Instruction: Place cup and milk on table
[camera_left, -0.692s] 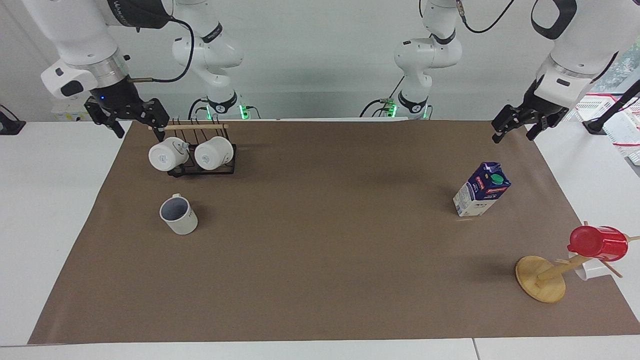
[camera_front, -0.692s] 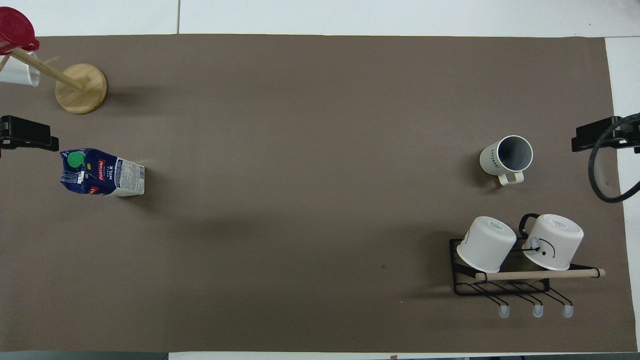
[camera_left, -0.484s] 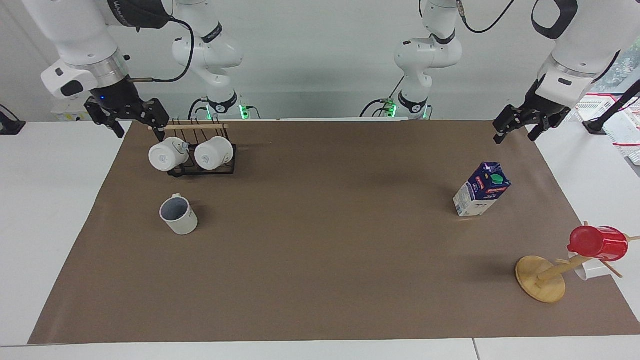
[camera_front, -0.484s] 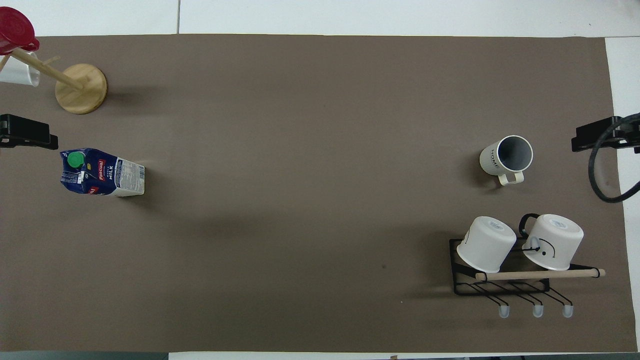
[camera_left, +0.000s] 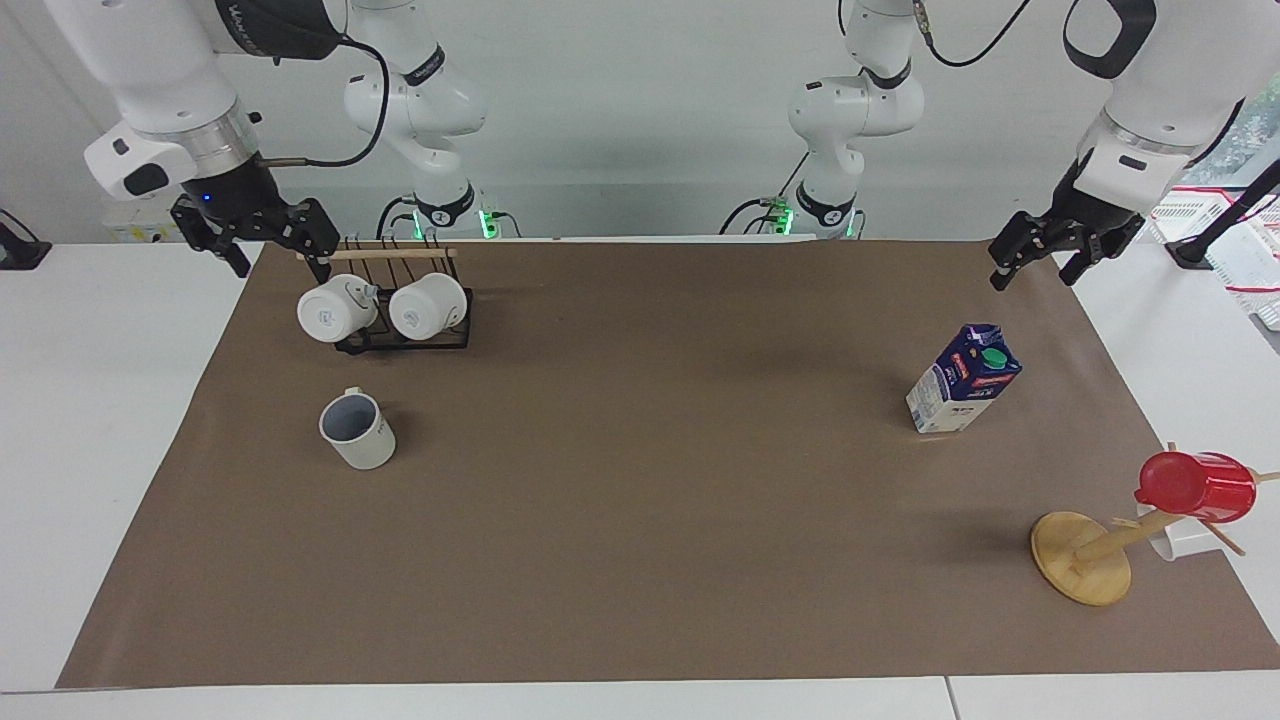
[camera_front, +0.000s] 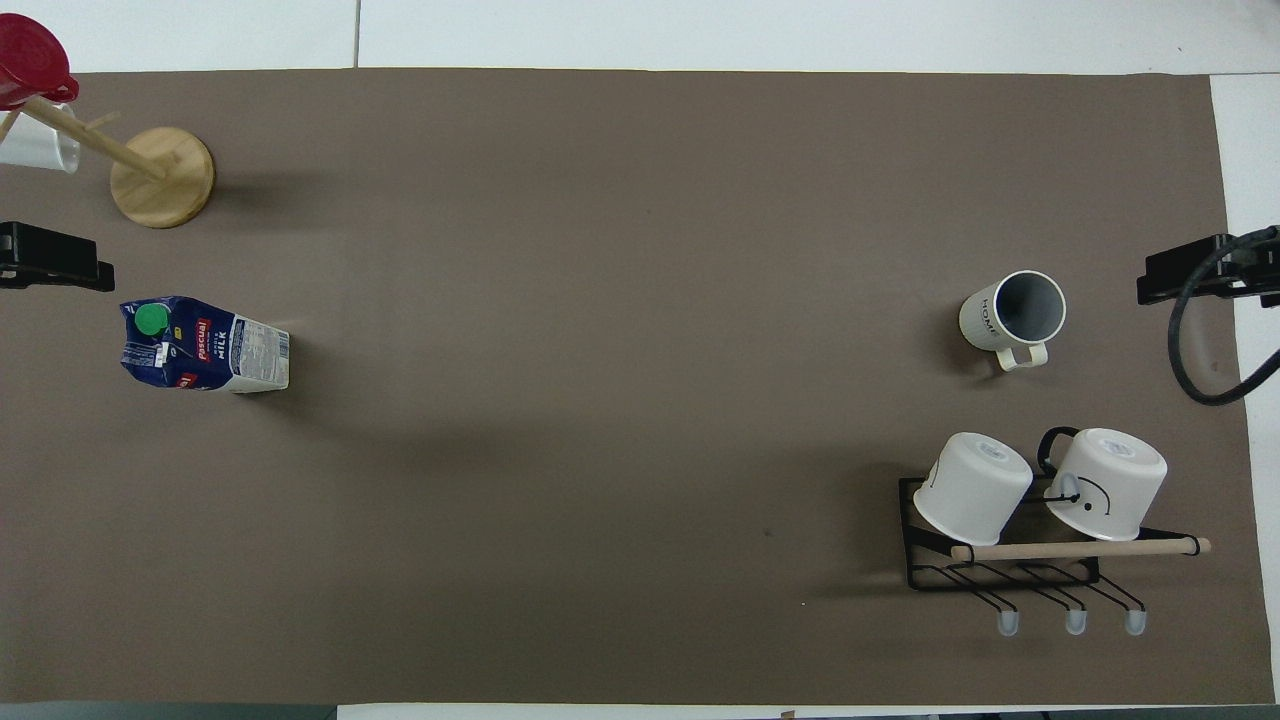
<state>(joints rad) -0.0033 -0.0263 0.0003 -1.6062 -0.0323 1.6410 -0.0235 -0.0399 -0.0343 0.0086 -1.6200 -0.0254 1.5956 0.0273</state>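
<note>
The cup (camera_left: 357, 431) stands upright on the brown paper sheet (camera_left: 640, 520) covering the tabletop (camera_left: 90, 420), toward the right arm's end and a little farther from the robots than the black rack (camera_left: 405, 330) with its two white mugs (camera_left: 385, 308), while the milk (camera_left: 963, 379) stands upright on the sheet toward the left arm's end, nearer the robots than the wooden mug tree (camera_left: 1085, 555) carrying a red cup (camera_left: 1195, 486). The right claw (camera_left: 265, 245) hangs empty in the air over the sheet's edge beside the rack with its fingers spread apart, and the left claw (camera_left: 1040, 258) hangs empty over the sheet's corner, fingers likewise apart, both well clear of cup and milk

Cup (camera_left: 357, 431) and milk (camera_left: 963, 379) on table (camera_left: 640, 560)
</note>
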